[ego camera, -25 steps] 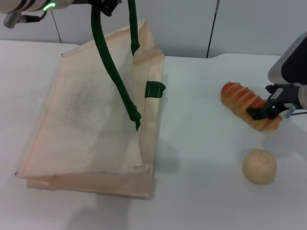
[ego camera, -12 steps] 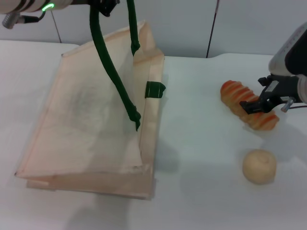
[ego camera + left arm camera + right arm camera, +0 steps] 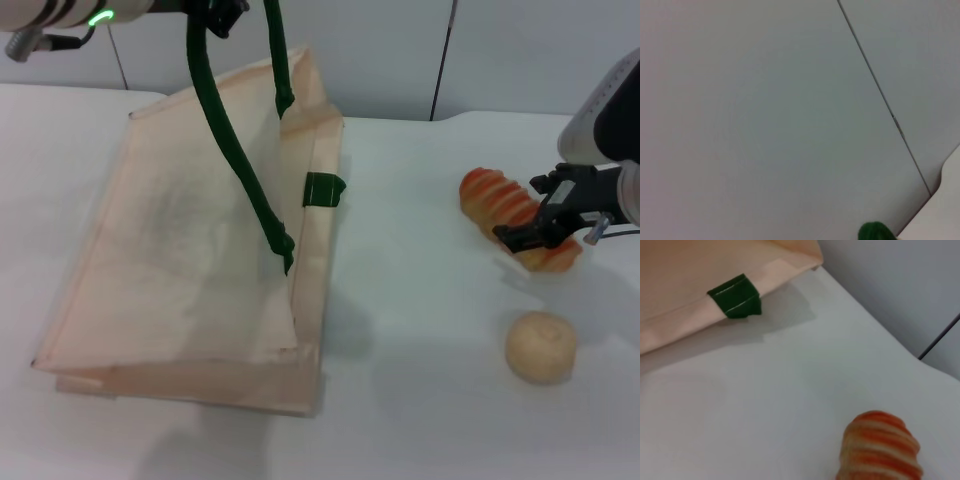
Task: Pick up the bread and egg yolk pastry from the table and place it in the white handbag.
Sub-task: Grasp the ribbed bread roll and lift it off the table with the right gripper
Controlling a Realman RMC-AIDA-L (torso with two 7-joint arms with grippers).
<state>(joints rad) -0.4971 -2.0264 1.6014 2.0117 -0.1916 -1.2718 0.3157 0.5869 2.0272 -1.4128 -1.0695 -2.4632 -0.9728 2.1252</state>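
The bread (image 3: 517,220) lies on the counter (image 3: 420,330) well to the right of the white handbag (image 3: 190,250), its long axis slanting away from the bag toward the near side. The right hand (image 3: 535,230) sits at the loaf's near end, fingers spread around it, not clamped. The egg yolk pastry (image 3: 541,347) rests nearer, apart, with bare counter between it and the bag. The left hand (image 3: 215,12) holds up the bag's green handle (image 3: 225,120); whether its fingers are closed I cannot tell
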